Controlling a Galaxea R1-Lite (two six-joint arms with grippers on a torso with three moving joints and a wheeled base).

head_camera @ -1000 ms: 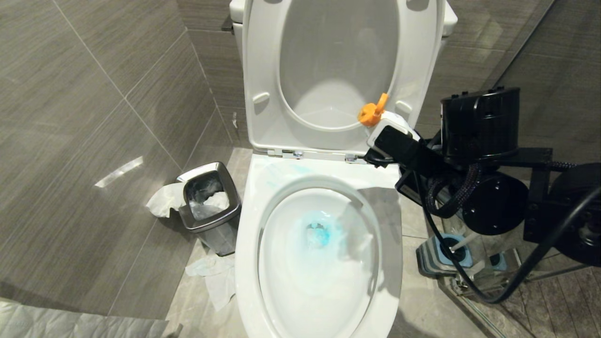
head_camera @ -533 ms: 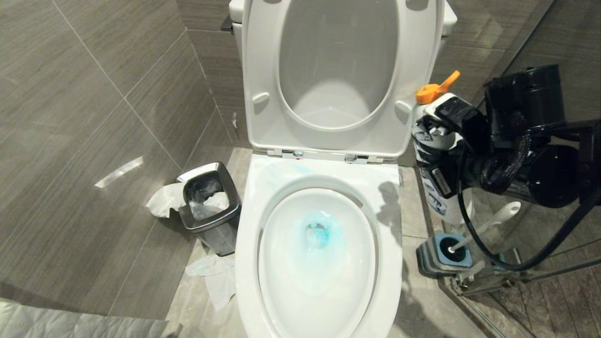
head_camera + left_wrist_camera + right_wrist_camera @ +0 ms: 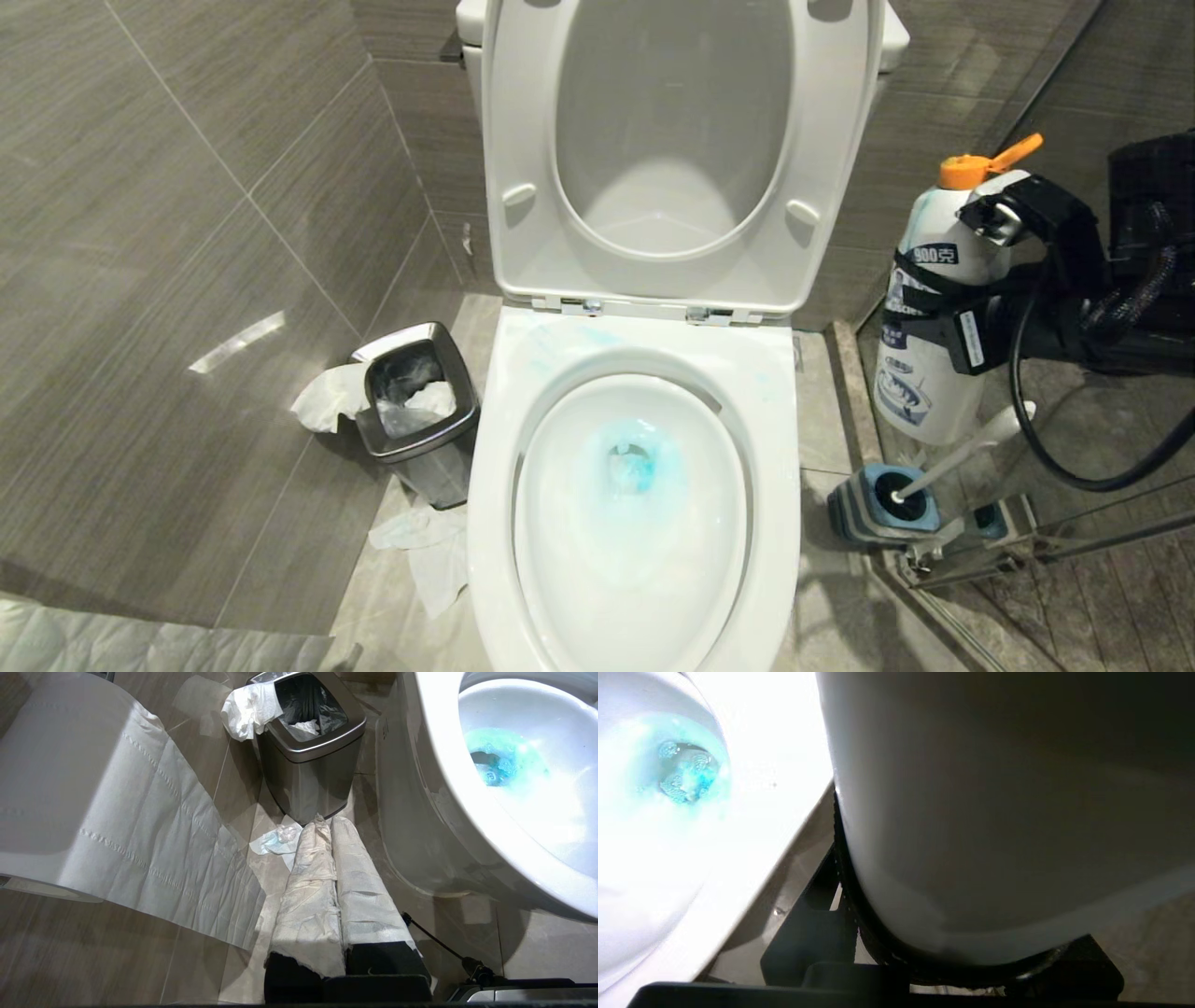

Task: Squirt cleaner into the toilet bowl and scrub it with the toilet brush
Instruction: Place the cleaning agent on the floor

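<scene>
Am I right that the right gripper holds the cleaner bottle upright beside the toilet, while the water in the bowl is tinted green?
Not quite: the head view shows the water in the toilet bowl tinted blue. The right gripper does hold the cleaner bottle upright beside the toilet.

Cleaner (image 3: 932, 308): pale bottle, dark label, orange flip cap open and pointing right; upright, off the floor, right of the bowl, above the brush; clamped at the waist. Toilet bowl (image 3: 635, 392): white glossy ceramic, seat and lid raised; blue liquid pooled at the drain, faint blue streaks on the rear rim. Toilet brush (image 3: 971, 448): slim white handle leaning right, head sunk in its holder on the floor, just right of the bowl.
</scene>
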